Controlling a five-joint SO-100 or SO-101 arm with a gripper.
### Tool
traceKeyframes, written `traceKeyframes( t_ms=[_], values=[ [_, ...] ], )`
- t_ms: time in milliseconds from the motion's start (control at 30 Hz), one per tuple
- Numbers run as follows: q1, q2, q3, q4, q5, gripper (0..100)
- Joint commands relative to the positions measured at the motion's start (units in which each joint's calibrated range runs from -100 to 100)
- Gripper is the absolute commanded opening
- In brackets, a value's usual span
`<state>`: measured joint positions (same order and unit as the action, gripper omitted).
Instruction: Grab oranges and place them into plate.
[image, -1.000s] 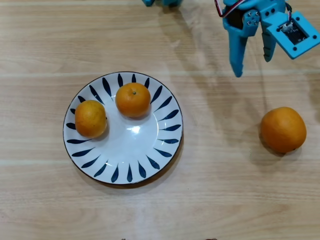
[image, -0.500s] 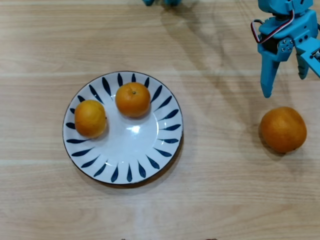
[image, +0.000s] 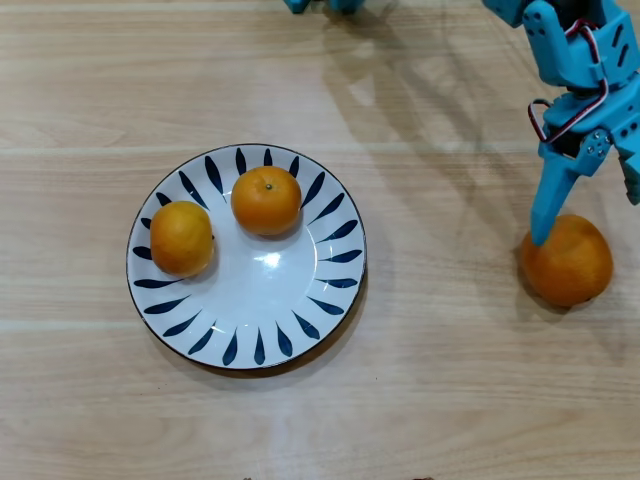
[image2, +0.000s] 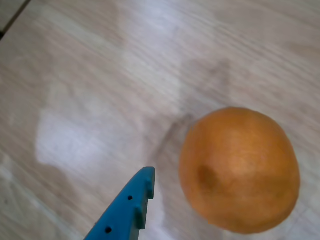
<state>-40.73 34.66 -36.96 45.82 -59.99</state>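
Observation:
Two small oranges (image: 181, 237) (image: 266, 200) lie on the white plate (image: 262, 305) with blue leaf strokes, left of centre in the overhead view. A larger orange (image: 567, 262) rests on the wooden table at the right. My blue gripper (image: 588, 213) hangs open just above it. Its left fingertip sits at the fruit's upper left edge and its right finger runs off the frame's right side. In the wrist view the large orange (image2: 240, 170) fills the lower right, with one blue finger (image2: 127, 210) to its left, apart from it.
The light wooden table (image: 440, 380) stretches between the plate and the large orange. The arm's blue base parts (image: 320, 5) poke in at the top edge.
The gripper has swung right and come down from the top of the view to the large orange. The oranges and plate have not moved.

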Motion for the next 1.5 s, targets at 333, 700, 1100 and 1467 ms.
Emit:
traceKeyframes(
  t_ms=[333, 700, 1100, 1467],
  values=[
    [-0.2, 10.2, -1.3, -8.5, -2.9, 47],
    [0.2, 14.5, -1.3, -15.0, -2.7, 39],
    [1.4, 9.1, -0.5, -13.6, 1.0, 30],
    [15.1, -24.5, 30.5, -6.7, 10.6, 30]
  ],
)
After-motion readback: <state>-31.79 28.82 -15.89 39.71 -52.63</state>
